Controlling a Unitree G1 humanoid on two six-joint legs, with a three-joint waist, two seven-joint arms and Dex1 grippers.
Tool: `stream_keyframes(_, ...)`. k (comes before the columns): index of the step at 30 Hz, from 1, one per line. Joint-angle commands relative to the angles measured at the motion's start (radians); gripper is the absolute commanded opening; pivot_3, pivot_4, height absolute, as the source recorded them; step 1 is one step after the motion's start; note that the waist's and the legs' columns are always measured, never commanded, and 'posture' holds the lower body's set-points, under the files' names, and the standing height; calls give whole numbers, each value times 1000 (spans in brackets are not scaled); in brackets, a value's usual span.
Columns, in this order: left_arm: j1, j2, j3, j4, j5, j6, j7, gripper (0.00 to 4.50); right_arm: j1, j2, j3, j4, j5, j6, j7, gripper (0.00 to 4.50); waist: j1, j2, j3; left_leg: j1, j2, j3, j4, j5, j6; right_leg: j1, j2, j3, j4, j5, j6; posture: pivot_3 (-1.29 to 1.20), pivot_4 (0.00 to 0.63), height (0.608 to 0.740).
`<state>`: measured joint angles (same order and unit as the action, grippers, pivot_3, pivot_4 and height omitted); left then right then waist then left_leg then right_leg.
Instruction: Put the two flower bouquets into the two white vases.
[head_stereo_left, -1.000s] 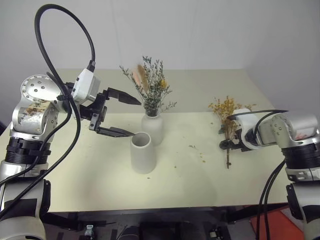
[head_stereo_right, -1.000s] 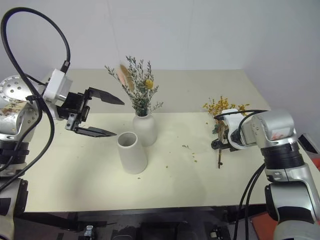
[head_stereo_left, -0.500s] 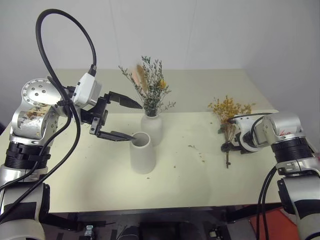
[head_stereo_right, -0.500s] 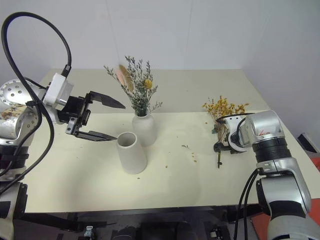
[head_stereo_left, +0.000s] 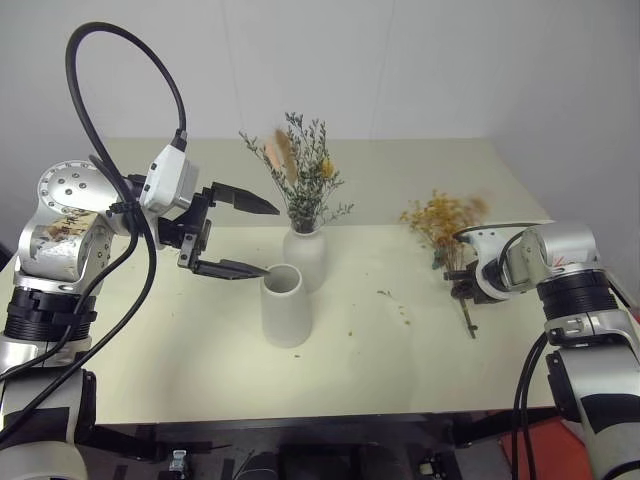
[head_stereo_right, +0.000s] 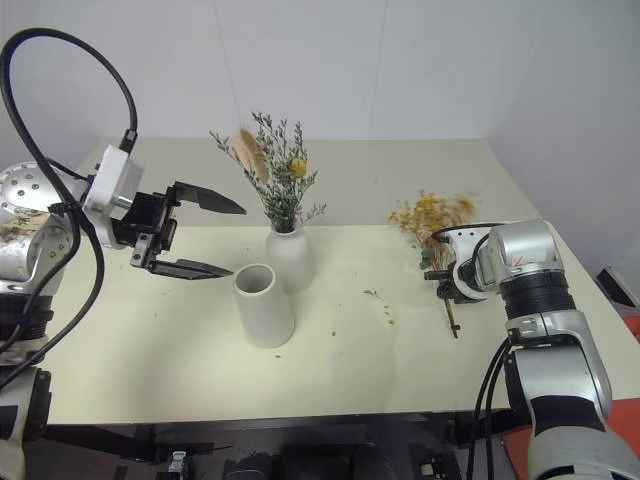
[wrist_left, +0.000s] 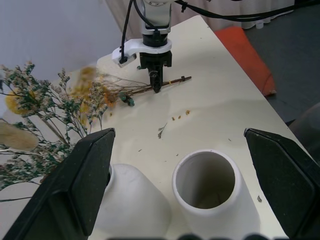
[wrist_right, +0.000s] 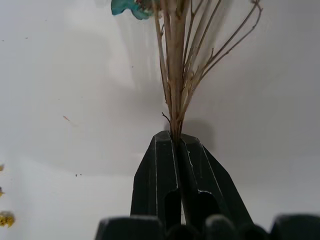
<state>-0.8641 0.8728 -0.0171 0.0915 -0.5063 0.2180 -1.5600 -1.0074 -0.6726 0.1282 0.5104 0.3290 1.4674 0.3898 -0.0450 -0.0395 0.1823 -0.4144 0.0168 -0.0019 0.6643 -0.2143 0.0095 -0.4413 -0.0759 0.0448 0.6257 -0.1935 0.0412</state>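
A: The right gripper (wrist_right: 177, 142) has closed on the yellow bunch (head_stereo_left: 445, 222), and its blossoms are swinging leftward now.

B: Gripping the stems low, probably so the ends can enter the wide vase (head_stereo_left: 285, 305), empty at centre.

A: The left gripper (head_stereo_left: 235, 232) is hovering wide open beside it; the green bunch (head_stereo_left: 300, 180) is standing in the round vase (head_stereo_left: 305, 255).

Pale cream worktop (head_stereo_left: 200, 370), plain, flecked with small yellow crumbs. Both vases matte white: the bottle vase (head_stereo_left: 305, 255) and the wide-mouthed vase (head_stereo_left: 286, 305). Grey-green sprigs (head_stereo_left: 305, 185) carry a yellow ball and pink plume. The yellow-orange bouquet (head_stereo_left: 445, 225) has brown stems. Both tools' fingers black.
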Motion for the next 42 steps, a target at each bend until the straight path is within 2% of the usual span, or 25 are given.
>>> stream_keyframes(1,-15,17,32,-22,12,-11,14,4500,-17,-6,-29,-32,-25,-9,-3,39,0,0,0,0,0,0,0,0,0,0,0,0,0,0,0,0,150,740)
stream_keyframes(4,-19,18,36,-16,19,-17,17,4500,4,-14,-51,-138,-49,-20,-38,39,-1,0,0,0,0,0,0,0,0,0,0,0,0,0,0,0,150,740)
stream_keyframes(6,-20,21,43,-16,19,-17,22,4500,25,-4,-120,-237,-69,-26,-92,39,0,0,0,0,0,0,0,0,0,0,0,0,0,0,0,0,150,740)
stream_keyframes(9,-17,37,63,-6,22,-14,37,4500,113,46,-237,-493,-130,-133,-225,39,1,0,0,-1,0,0,0,0,0,-1,0,0,0,0,0,0,150,740)
stream_keyframes(13,-6,56,91,10,15,-2,48,4500,229,123,-320,-756,-194,-333,-340,39,1,0,0,-1,0,-1,0,0,0,-1,0,0,1,0,1,0,150,740)
stream_keyframes(16,20,74,116,30,9,4,48,4500,274,261,-449,-973,-138,-421,-379,39,0,0,0,0,0,0,0,0,0,-1,0,0,2,-1,1,0,150,740)
stream_keyframes(20,57,99,113,87,48,-25,39,4500,324,406,-529,-1199,-38,-482,-374,39,1,0,0,1,1,-1,0,0,0,-1,1,0,4,-1,1,0,150,740)
stream_keyframes(25,61,107,123,154,53,-46,25,4500,420,506,-509,-1439,178,-500,-279,39,3,0,0,2,1,-1,0,0,0,1,1,-1,3,-1,1,0,150,740)
stream_keyframes(30,60,106,109,211,74,-70,8,4500,499,539,-486,-1484,352,-519,-234,39,2,0,0,4,1,-1,0,0,0,2,0,-1,3,-1,1,0,150,740)
stream_keyframes(35,69,93,88,244,101,-90,-13,4500,570,462,-470,-1440,494,-595,-80,39,3,0,0,6,1,-1,0,0,0,4,0,-1,3,-1,1,0,150,740)
stream_keyframes(38,68,89,88,235,95,-78,-30,4500,594,385,-422,-1376,527,-666,74,39,3,0,0,5,1,-1,0,0,0,4,0,-1,2,-1,1,0,150,740)
stream_keyframes(42,65,98,97,227,94,-63,-37,4500,553,350,-291,-1251,445,-784,187,39,-3,0,0,7,1,0,0,0,0,5,1,0,3,-4,5,0,150,740)
